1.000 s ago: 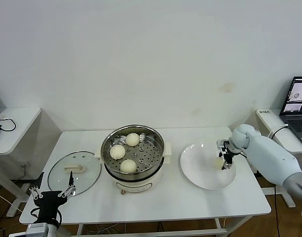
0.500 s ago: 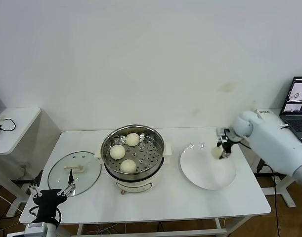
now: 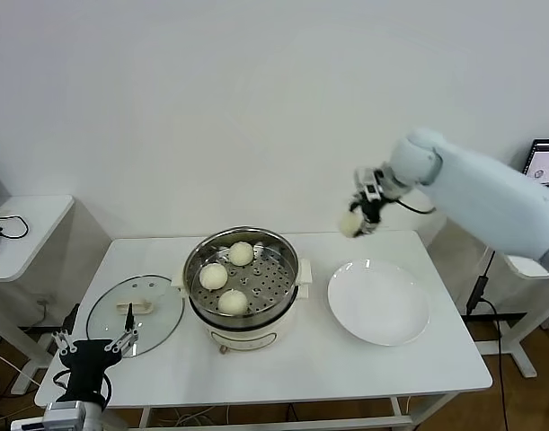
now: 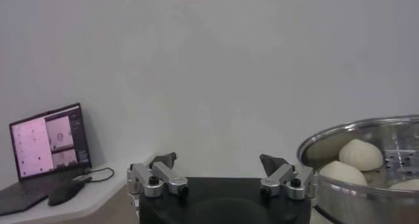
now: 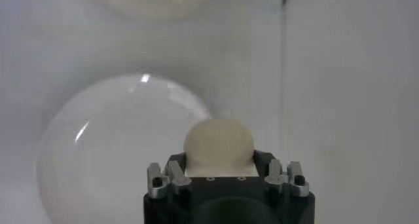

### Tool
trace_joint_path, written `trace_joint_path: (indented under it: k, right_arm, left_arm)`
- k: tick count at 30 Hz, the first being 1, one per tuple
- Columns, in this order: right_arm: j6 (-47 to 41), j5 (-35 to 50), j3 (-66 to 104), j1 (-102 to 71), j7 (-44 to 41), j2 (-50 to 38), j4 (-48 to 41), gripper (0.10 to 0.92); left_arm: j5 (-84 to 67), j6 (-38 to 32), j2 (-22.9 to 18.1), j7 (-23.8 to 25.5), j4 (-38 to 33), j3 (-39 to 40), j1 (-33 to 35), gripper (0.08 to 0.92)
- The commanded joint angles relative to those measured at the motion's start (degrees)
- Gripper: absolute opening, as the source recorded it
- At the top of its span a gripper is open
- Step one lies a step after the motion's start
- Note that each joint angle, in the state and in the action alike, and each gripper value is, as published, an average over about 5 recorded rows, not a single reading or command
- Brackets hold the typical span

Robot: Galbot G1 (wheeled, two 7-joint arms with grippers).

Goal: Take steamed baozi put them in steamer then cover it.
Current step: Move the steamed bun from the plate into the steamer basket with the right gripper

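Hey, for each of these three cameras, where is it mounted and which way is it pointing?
Head view: on the robot's head, looking down at the table; both arms show.
Left wrist view: on the left arm, facing the wall past the open left gripper.
Right wrist view: on the right arm, looking down past the right gripper holding a baozi above the plate.
Head and left wrist views share the steamer.

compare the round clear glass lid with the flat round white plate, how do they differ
The round clear glass lid is see-through with a metal rim; the flat round white plate is opaque. The lid carries a cream handle; the plate is bare. The lid lies on the steamer's left side, the plate on its right side. Both are round and rest flat on the table.
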Motion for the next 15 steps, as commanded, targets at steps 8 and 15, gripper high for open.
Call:
trace_joint_path:
  k: [8, 15]
  right_arm:
    - [-12.1, 20.8, -8.4, 4.0, 8.6, 17.1, 4.1, 0.65]
    - [-15.1, 19.7, -9.9, -0.5, 10.9, 19.7, 2.7, 0.653]
  left_arm:
    - [-0.3, 0.1, 0.0, 0.1, 0.5, -0.5, -0.5, 0.823]
    - [-0.3, 0.1, -0.7, 0.0, 0.4, -0.5, -0.8, 0.823]
